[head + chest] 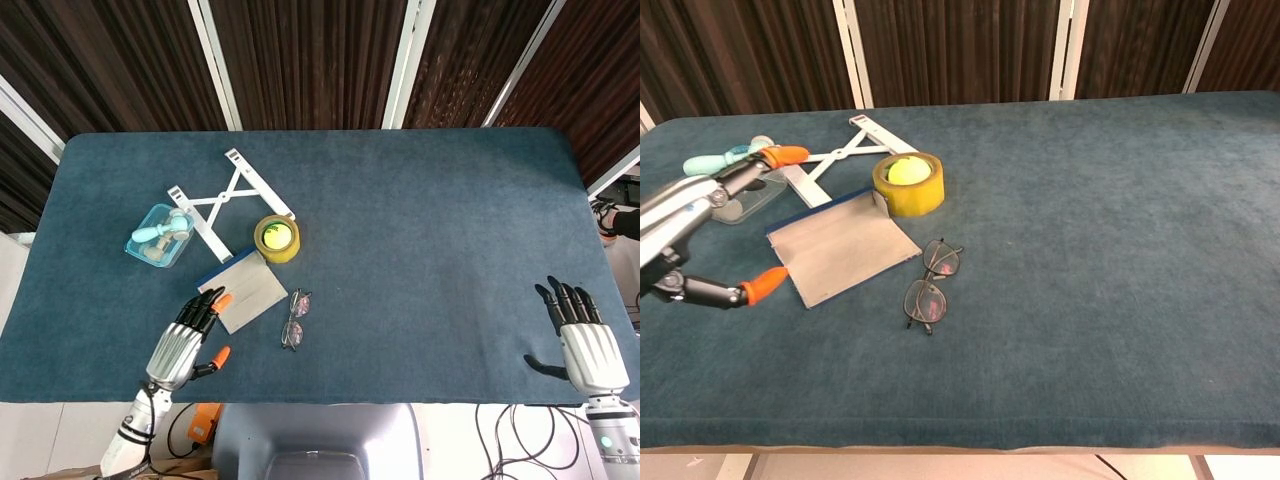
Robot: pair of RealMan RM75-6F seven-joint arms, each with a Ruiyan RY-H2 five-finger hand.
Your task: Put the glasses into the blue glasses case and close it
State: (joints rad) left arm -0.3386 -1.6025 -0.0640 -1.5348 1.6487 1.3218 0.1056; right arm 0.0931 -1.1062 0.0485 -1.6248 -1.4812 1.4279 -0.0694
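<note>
The folded glasses (294,318) (930,284) lie on the blue cloth near the table's front. Just to their left the blue glasses case (240,289) (840,246) lies flat, its grey lining facing up. My left hand (183,345) (695,235) hovers at the case's near-left corner, fingers spread, orange fingertips pointing at the case, holding nothing. My right hand (584,340) is at the table's front right corner, far from both, fingers apart and empty; the chest view does not show it.
A yellow tape roll (277,238) (908,183) stands behind the case. A white folding stand (225,201) (835,157) lies further back, and a clear box with a teal tool (160,235) (736,172) on top sits at the left.
</note>
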